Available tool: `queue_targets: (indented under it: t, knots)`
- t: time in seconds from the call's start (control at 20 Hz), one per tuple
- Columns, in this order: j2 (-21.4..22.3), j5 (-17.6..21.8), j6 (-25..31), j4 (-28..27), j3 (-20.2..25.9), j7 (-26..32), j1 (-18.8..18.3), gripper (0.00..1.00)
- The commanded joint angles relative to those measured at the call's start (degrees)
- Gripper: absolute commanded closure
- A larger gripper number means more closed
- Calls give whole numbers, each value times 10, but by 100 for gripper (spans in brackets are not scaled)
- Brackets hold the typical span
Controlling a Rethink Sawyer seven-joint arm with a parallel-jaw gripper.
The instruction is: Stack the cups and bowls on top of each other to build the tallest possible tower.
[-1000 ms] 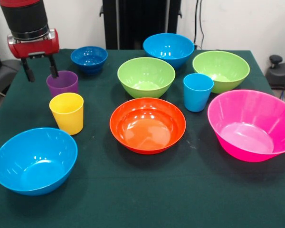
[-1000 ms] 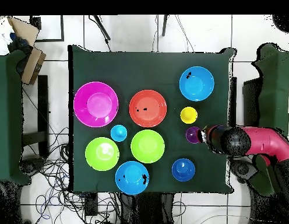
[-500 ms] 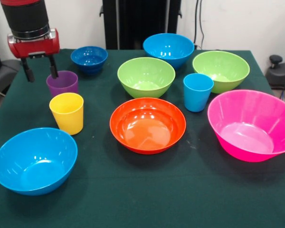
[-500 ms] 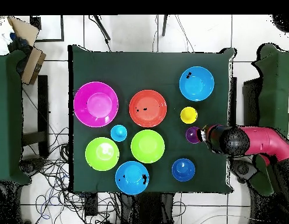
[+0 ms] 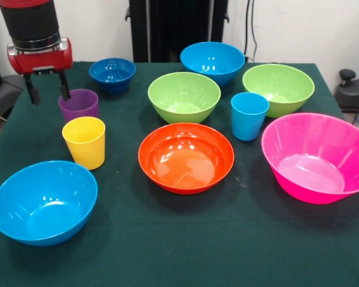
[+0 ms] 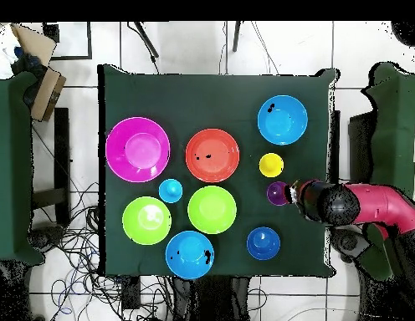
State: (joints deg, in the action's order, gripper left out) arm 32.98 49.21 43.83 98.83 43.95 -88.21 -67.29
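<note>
My gripper [image 5: 48, 92] is open and empty, hovering just left of and behind the purple cup [image 5: 79, 104], with one finger near its rim. The yellow cup [image 5: 85, 142] stands in front of the purple one. The light blue cup [image 5: 249, 115] stands right of centre. All bowls sit apart and upright: dark blue [image 5: 112, 73], light blue [image 5: 212, 61], two lime green [image 5: 184, 95] [image 5: 279, 88], orange [image 5: 186, 156], pink [image 5: 317, 156], and a near light blue [image 5: 43, 200]. In the overhead view the gripper [image 6: 293, 195] is beside the purple cup [image 6: 277, 193].
The green cloth table [image 5: 185, 251] has its left edge close under the gripper. A black stand [image 5: 173, 24] rises behind the table. Cardboard boxes [image 6: 39, 75] and cables lie on the floor around the table.
The gripper has shifted slightly to the left in the front view, still open beside the purple cup. The cups and bowls have not moved.
</note>
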Motion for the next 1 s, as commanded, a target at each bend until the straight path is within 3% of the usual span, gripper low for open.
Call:
queue_targets:
  t: [0.05,1.0]
  knots:
    - [-8,65,-43,35,-38,56,27,0]
    - [-1,74,-84,42,-63,40,47,0]
